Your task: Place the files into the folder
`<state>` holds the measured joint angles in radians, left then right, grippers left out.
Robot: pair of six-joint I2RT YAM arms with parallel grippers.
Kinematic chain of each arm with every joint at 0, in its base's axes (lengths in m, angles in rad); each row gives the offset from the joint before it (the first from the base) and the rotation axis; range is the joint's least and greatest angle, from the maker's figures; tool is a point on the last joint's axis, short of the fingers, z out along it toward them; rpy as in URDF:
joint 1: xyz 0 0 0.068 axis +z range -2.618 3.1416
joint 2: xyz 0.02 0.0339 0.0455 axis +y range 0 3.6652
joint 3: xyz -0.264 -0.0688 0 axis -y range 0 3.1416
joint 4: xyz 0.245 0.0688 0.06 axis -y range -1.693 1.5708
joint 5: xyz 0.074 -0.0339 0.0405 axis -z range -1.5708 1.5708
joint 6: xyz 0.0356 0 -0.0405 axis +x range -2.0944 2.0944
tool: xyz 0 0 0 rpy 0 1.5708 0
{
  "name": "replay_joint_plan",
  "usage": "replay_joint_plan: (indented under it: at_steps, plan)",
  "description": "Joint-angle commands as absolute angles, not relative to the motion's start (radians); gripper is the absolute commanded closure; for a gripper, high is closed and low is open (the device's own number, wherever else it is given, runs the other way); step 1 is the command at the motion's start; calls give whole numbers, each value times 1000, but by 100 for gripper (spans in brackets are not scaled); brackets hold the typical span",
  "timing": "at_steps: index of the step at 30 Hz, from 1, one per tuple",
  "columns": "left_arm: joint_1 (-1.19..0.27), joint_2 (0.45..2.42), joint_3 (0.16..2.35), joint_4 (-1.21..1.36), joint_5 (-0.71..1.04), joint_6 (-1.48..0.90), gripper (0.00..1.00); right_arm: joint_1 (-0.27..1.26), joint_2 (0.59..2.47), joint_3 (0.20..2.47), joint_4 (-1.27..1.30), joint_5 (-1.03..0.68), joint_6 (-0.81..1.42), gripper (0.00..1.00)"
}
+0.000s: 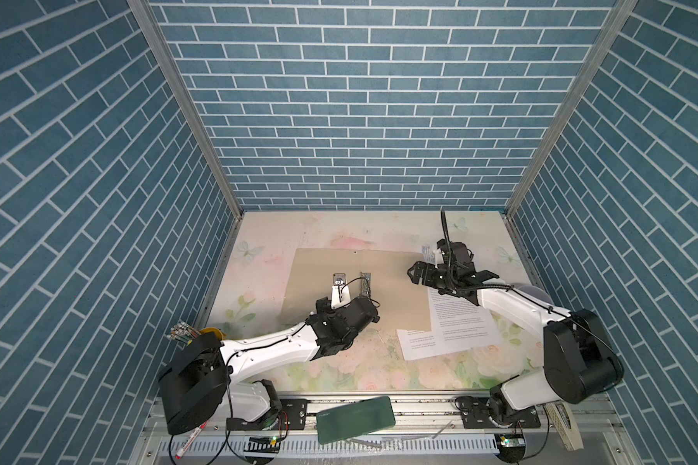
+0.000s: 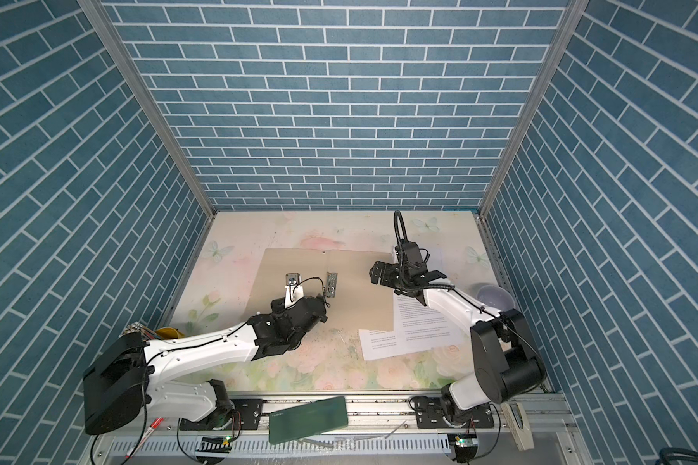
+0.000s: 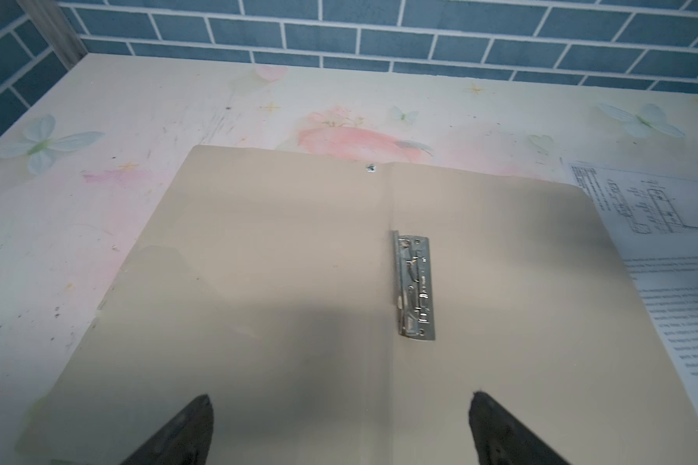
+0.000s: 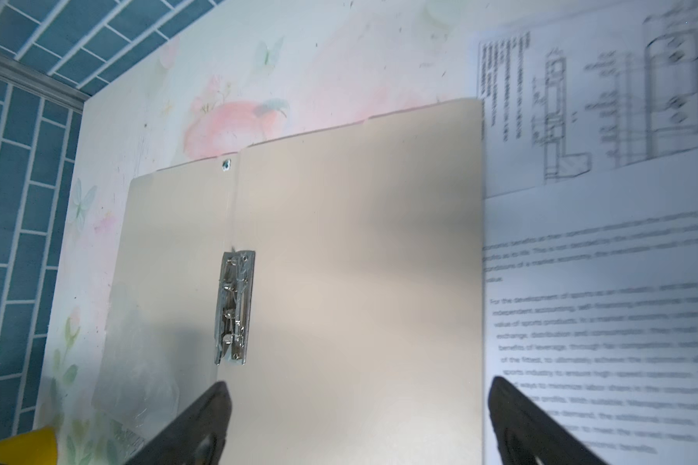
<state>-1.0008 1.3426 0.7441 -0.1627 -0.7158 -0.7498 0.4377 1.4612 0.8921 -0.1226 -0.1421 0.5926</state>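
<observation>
Left claw [image 3: 341,432] gapes wide and empty above the open tan folder [image 1: 391,298]. Right claw [image 4: 359,430], equally wide and empty, hangs over its right edge. The files [image 1: 460,322] lie flat on the desk [image 1: 359,374] against that edge. They look thin and limp, probably best pinched at a free corner.

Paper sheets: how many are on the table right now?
3. A diagram sheet off the folder's far right corner, a text sheet along its right edge, and a second text sheet at its near right corner. More could lie hidden underneath.
</observation>
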Motion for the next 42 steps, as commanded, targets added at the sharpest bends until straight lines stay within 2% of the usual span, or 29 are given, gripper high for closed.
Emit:
replay_joint_plan:
  at_steps: [1,16,26,31,42]
  plan:
    - [-1003,1383,808,-117,-623,-617,0,400,1419,829,-163,-54,531,1]
    - [-1059,1626,1021,-22,-218,-531,0,178,1342,696,-185,-58,520,1]
    - [-1069,1750,1093,7,36,-611,0,84,1343,686,-264,-38,503,1]
    - [-1071,1792,1104,29,78,-646,0,44,1354,683,-299,-27,483,1]
    - [-1057,1872,1207,-48,46,-632,0,-29,1386,695,-366,-55,466,1]
